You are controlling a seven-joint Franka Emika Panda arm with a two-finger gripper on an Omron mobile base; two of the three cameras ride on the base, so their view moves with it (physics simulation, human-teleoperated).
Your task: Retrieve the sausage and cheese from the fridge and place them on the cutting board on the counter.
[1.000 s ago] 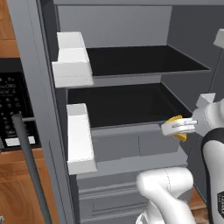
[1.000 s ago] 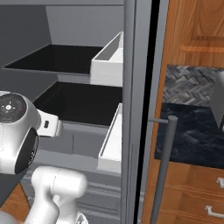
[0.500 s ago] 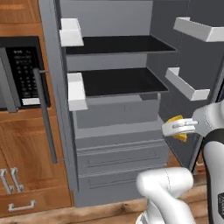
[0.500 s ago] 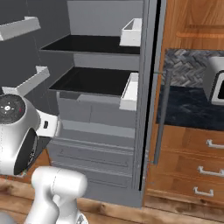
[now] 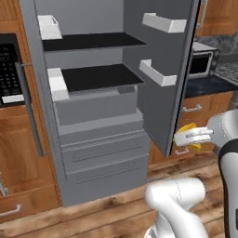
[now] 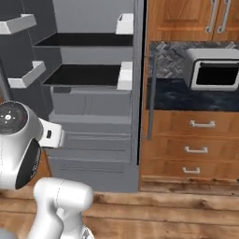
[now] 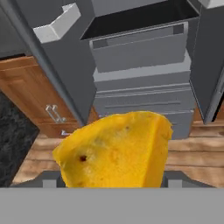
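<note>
In the left base view the tool (image 5: 188, 137) pinched the cheese (image 5: 189, 132), a yellow wedge held between pale fingers (image 5: 193, 136) low at the right, in front of the open fridge (image 5: 97, 125). The hand view showed the cheese (image 7: 114, 151) close up, with the fridge drawers (image 7: 144, 98) beyond. The right base view added the counter (image 6: 186, 95) to the right of the fridge, carrying a microwave (image 6: 212, 70).

We find no legible text, label, brand, number or sign on any surface. The keypad of the microwave (image 5: 10, 74) at the left edge shows pale marks, too blurred to read.
</note>
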